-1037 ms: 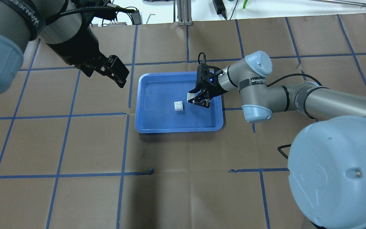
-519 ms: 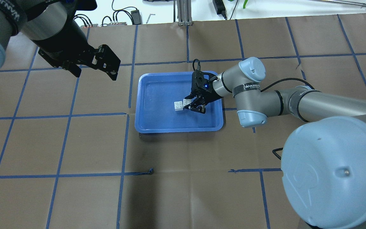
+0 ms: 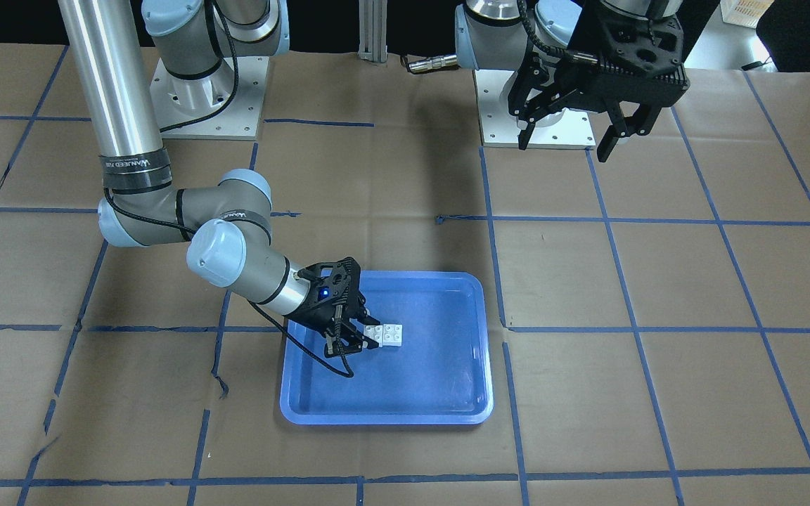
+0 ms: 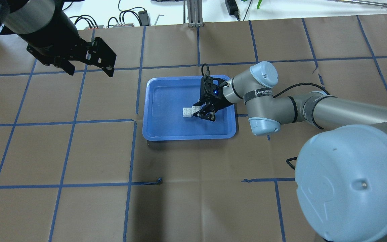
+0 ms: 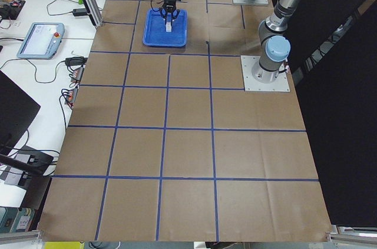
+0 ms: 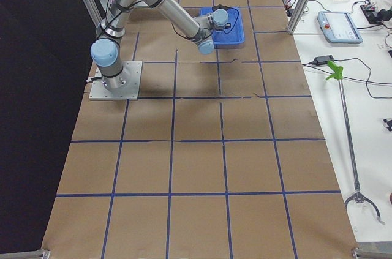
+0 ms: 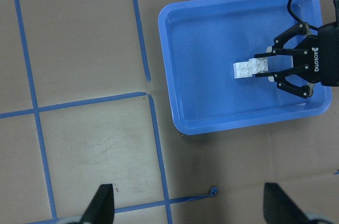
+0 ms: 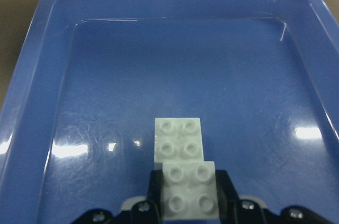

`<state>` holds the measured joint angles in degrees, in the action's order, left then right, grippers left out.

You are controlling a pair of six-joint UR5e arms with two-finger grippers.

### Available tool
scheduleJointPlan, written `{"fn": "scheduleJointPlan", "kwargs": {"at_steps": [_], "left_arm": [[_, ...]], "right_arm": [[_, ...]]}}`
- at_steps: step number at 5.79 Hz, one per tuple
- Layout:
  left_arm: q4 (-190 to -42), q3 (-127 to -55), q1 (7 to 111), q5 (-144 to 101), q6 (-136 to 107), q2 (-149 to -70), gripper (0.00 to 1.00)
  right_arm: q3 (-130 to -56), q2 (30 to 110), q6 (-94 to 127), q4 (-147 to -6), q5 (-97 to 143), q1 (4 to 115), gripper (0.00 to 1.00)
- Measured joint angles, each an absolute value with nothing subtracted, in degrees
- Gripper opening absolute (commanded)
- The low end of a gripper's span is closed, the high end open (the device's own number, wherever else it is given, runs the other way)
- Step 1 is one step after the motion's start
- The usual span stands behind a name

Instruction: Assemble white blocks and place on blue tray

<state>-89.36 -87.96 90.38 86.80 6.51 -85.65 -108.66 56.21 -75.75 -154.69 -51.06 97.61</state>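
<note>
The blue tray (image 4: 166, 97) lies mid-table. One white block (image 4: 187, 112) rests on its floor. My right gripper (image 4: 198, 112) is shut on the second white block (image 4: 196, 109) and holds it low, against the resting block's edge; I cannot tell if they are joined. The right wrist view shows the held block (image 8: 189, 189) between my fingers (image 8: 153, 192), overlapping the resting block's (image 8: 178, 139) near side. My left gripper (image 4: 90, 71) is open and empty, high and off to the tray's left. It also shows in the front view (image 3: 563, 144).
The table is covered in brown paper with a blue tape grid (image 4: 133, 151). The arm bases (image 3: 549, 119) stand at the robot's side. Cables and a power supply (image 4: 143, 15) lie beyond the far table edge.
My right gripper has carried its white block left across the tray until it meets the resting block. My left arm has drawn back, away from the tray.
</note>
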Motion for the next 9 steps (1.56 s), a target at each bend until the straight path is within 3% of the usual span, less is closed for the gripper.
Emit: {"fn": "scheduleJointPlan", "kwargs": {"at_steps": [4,6,8,9], "left_arm": [[-89.47,-87.81,90.18,86.84,6.5,-85.65,0.99],[-89.47,-87.8,90.17,86.87,6.57,-85.61,0.99],[-89.47,-87.87,90.18,86.92,6.52,-85.44,0.99],[-89.47,-87.92,90.18,86.92,6.51,-85.38,0.99]], "right_arm": [[-108.8,56.16,-75.61,-154.61,-51.17,97.65,0.34],[-108.79,56.03,-75.59,-154.6,-51.21,97.65,0.42],[-108.73,55.95,-75.56,-154.62,-51.03,97.65,0.58],[-108.72,55.92,-75.52,-154.66,-50.88,97.64,0.61]]}}
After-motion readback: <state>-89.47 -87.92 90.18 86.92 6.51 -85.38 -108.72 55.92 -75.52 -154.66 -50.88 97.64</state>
